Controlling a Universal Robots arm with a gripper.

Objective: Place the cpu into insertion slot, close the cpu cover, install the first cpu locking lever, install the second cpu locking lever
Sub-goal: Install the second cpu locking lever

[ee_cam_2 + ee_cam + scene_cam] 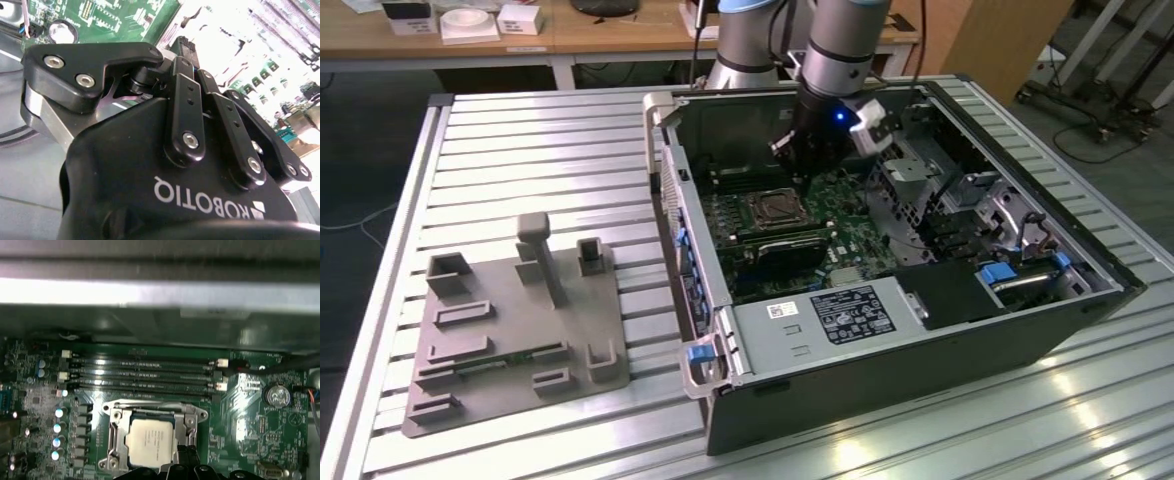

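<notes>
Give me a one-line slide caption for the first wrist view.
Cpu seated in the insertion slot, cover closed around it, gripper poised beside it.

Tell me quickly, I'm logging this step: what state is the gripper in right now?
Gripper: above the cpu seated in the insertion slot; fully closed, holding nothing.

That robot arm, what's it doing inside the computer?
The robot arm is reaching down into an open computer case lying on a metal table. Its gripper hangs just above the green circuit board. In the first wrist view, the cpu is already sitting in the insertion slot, and the silvery cpu cover lies around it. The gripper's black fingers are right beside the chip's edge. I can't tell whether the locking levers are fastened.
</notes>
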